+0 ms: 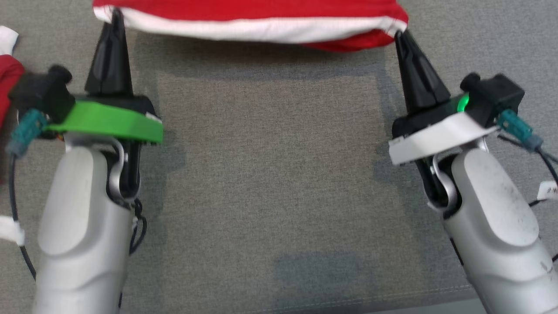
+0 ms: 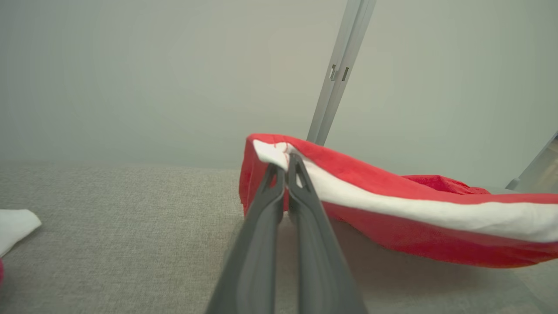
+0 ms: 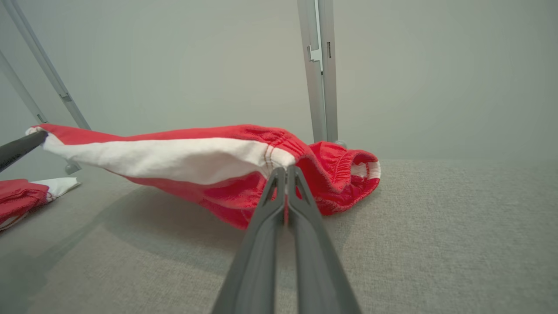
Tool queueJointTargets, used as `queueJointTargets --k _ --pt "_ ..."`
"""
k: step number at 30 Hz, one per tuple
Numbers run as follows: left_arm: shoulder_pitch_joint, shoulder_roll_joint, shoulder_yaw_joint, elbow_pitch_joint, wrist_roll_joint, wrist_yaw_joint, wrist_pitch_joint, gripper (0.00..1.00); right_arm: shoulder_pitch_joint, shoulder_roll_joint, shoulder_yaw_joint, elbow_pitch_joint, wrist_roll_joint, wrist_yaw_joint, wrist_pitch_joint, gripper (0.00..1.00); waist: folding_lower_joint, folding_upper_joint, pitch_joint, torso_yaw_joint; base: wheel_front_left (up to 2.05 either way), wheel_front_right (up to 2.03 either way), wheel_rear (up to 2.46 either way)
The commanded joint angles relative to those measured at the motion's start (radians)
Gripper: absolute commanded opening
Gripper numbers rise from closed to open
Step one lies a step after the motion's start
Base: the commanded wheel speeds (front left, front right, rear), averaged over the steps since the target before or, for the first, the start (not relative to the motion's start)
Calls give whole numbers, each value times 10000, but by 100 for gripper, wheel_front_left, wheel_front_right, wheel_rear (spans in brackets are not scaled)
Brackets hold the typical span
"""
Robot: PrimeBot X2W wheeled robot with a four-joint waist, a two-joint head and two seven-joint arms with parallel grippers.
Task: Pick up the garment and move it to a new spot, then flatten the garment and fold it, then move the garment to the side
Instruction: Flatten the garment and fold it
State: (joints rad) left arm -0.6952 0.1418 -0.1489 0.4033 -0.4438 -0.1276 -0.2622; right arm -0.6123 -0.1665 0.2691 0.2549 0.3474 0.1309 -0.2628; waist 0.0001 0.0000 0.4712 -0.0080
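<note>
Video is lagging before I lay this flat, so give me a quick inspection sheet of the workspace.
Surface: grey woven cloth, smooth.
Job's things: red shorts with a white side stripe, stretched between both grippers, sagging mid-span, waistband end touching the surface.
Clutter: second red-and-white garment at the left edge.
Grippers: left gripper shut on one end of the shorts; right gripper shut at the waistband.
Cables: black cable loose beside the right wrist; another beside the left forearm.
Surroundings: pale wall, metal frame posts.
</note>
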Motion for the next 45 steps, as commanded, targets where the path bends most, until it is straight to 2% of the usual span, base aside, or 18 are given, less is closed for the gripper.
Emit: queueJointTargets --k 1,9,14,15,20,26,31,37,45 --pt "538 -24 4 -314 107 -44 -21 0 460 -3 -9 -299 -83 -1 -34 0 -1 0 -289 -48 0 0 0" --pt "3834 115 -118 -2513 719 51 -24 0 3632 -3 -172 -2129 -305 -1 -35 0 -1 0 -1278 -29 0 0 0" --pt "5851 252 -213 -3915 782 536 502 0 5337 77 -181 -2845 -500 -1 -35 0 -1 0 -1896 -145 0 0 0" --pt "5851 252 -213 -3915 782 536 502 0 5337 77 -181 -2845 -500 -1 -35 0 -1 0 -1896 -145 0 0 0" --pt "7721 361 -127 -5524 678 1177 1319 0 6764 30 -39 -3340 -664 -3 -35 0 -1 0 -2329 -160 0 0 0" --pt "9313 170 -297 -6912 518 1729 2053 0 8103 101 -405 -3612 -709 -3 -35 0 -1 0 -2614 2 0 0 0" --pt "9904 165 -370 -7565 487 1981 2371 0 8753 194 -563 -3795 -745 -3 -35 0 -1 0 -2696 81 0 0 0" --pt "9762 284 -316 -7805 560 2025 2480 0 8637 220 -576 -3836 -775 -3 -36 0 -1 0 -2700 43 0 0 0" --pt "8036 939 -177 -7594 854 1535 2639 0 7253 310 -391 -3545 -592 -3 33 0 -1 0 -2072 -276 0 0 0"
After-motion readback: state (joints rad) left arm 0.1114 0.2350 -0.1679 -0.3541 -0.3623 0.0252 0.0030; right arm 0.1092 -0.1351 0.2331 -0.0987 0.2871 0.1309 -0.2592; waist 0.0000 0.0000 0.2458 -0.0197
